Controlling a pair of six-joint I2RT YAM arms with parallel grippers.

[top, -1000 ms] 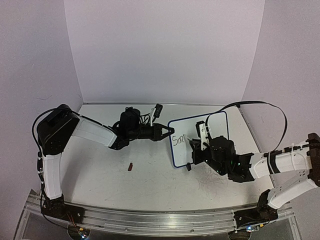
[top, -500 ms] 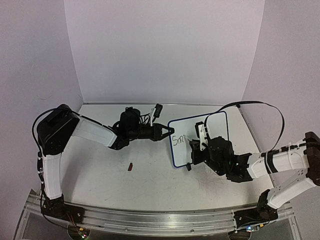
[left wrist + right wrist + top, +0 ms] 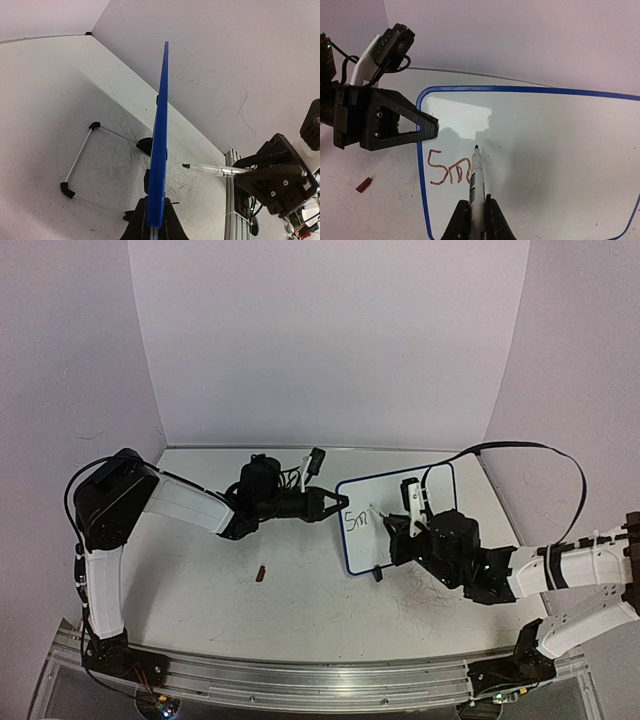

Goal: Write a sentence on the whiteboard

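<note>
Only "Sm" of the sentence (image 3: 448, 173) is on the whiteboard (image 3: 545, 150).
The left gripper (image 3: 333, 503) pinches the board's edge and the right gripper (image 3: 474, 207) squeezes the marker (image 3: 476, 172). Next, its tip should land just after the m.

The whiteboard (image 3: 438, 490) stands right of centre on the table (image 3: 200, 590), its stand (image 3: 82, 159) on the table behind it. The left gripper (image 3: 340, 504) sits on its left edge. The right gripper (image 3: 397, 530) is in front of it, and its marker (image 3: 476, 175) ends just right of the letters (image 3: 449, 171) at the left end. A cap (image 3: 261, 574) lies on the table, left of the whiteboard and nearer the bases.
</note>
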